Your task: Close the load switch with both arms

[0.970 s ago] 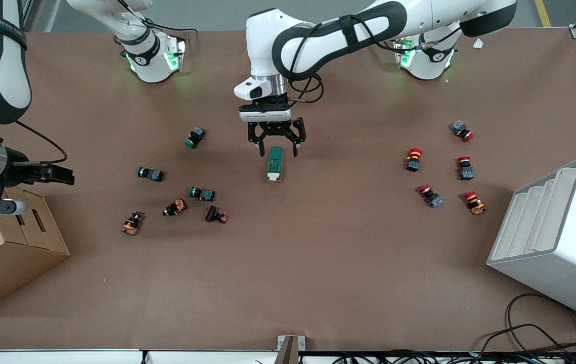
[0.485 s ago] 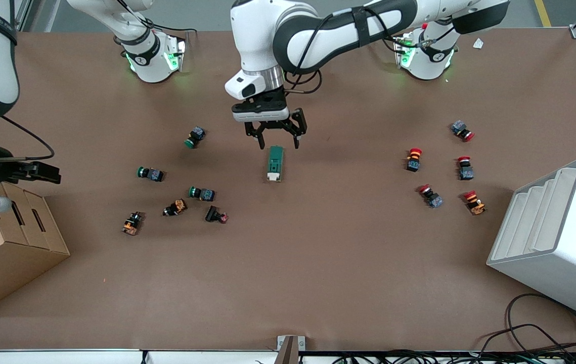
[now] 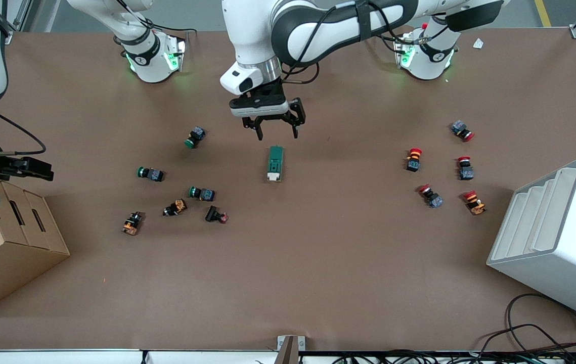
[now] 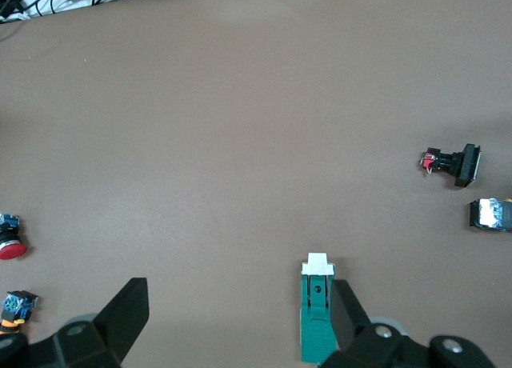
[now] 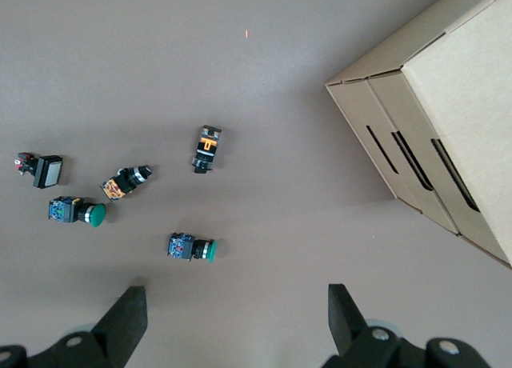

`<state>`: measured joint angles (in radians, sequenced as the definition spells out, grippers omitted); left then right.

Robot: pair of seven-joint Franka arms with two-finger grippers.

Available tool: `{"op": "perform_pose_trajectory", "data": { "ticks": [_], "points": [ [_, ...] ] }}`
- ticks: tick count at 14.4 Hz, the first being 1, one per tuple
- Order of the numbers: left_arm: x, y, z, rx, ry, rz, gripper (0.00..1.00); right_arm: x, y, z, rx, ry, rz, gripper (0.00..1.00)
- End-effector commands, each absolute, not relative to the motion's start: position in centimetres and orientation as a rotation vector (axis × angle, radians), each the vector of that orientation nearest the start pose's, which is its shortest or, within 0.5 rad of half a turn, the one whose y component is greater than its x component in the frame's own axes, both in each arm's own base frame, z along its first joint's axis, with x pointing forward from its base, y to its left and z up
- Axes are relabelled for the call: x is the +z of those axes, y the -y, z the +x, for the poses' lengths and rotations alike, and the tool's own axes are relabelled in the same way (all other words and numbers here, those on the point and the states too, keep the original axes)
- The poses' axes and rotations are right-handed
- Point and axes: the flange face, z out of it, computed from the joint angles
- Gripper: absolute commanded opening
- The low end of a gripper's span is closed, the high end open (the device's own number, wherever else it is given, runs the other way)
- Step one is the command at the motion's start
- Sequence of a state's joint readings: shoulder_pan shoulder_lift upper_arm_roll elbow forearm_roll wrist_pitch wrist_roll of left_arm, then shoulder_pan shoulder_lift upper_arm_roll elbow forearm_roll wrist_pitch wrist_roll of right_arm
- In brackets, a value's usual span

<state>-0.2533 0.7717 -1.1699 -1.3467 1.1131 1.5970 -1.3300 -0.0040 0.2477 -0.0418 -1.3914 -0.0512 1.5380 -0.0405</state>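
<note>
The left gripper (image 3: 275,132) has lifted away from the load switch (image 3: 275,163) and now hangs with jaws spread, empty, over bare table. The switch lies mid-table, cream lever end toward the front camera. To close it I'd pin the green body, then press that lever. Green push buttons (image 3: 202,192) lie clear toward the right arm's end. The right gripper (image 3: 50,173) waits, spread, over bare table beside the cardboard box (image 3: 9,242).

The load switch (image 3: 275,163) lies mid-table, its lever end nearer the front camera. My left gripper (image 3: 276,130) hangs spread over the table just beside its other end. My right gripper (image 3: 35,169) hangs spread over bare table, beside the cardboard box (image 3: 7,247) at the right arm's end.
</note>
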Motion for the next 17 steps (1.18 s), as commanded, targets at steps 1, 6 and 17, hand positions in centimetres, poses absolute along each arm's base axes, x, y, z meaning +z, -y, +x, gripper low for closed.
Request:
{"op": "perform_pose_trajectory", "data": {
  "ticks": [1,6,17],
  "points": [
    [46.7,56.6,40.8,-0.5,-0.081,-2.917,1.0,57.9,2.6,61.9,0.152,0.013,-3.205,1.0],
    [52.6,52.2,43.5,-0.418,0.004,-3.001,1.0,59.8,2.9,60.8,0.168,0.014,-3.192,1.0],
    [64.7,28.7,52.3,-0.171,-0.262,-3.015,1.0,63.6,2.9,53.8,0.136,0.032,-3.184,1.0]
  ]
}}
